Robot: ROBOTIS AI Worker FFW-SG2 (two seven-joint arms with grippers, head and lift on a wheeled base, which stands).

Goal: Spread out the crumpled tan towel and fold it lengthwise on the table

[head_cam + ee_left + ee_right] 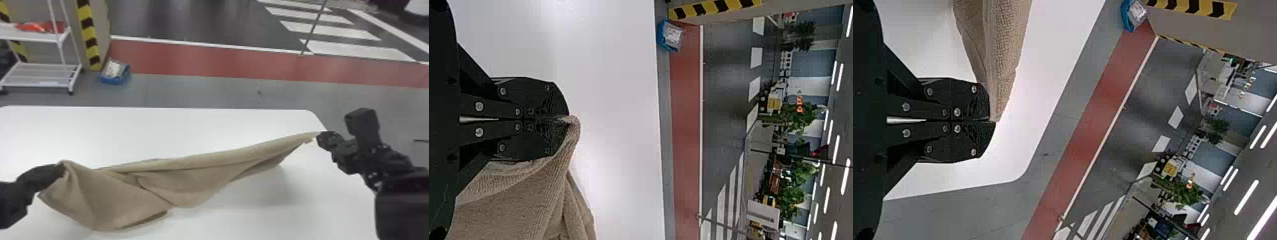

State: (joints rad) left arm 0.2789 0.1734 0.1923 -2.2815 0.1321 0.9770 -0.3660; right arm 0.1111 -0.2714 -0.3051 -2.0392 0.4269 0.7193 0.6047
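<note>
A tan towel (191,178) hung at a slant over the white table (178,129), running from the table's left side up toward its far right corner; it was gathered into long folds, narrow toward the right and broader on the left, with a crease crossing its middle; a soft shadow lay on the table beneath its right-hand part. Over the table's left side, the left gripper (61,167) had its two flat black fingers pressed together on one corner of the towel; near the table's right edge, the right gripper (320,139) pinched the towel's tapered other end between closed fingertips. Whether the towel's lowest edge touched the table could not be told. Beyond the table's far left stood a white shelf rack (41,37); a blue bin (114,79) sat on the floor behind the table, beside a yellow-and-black striped column (87,25).
</note>
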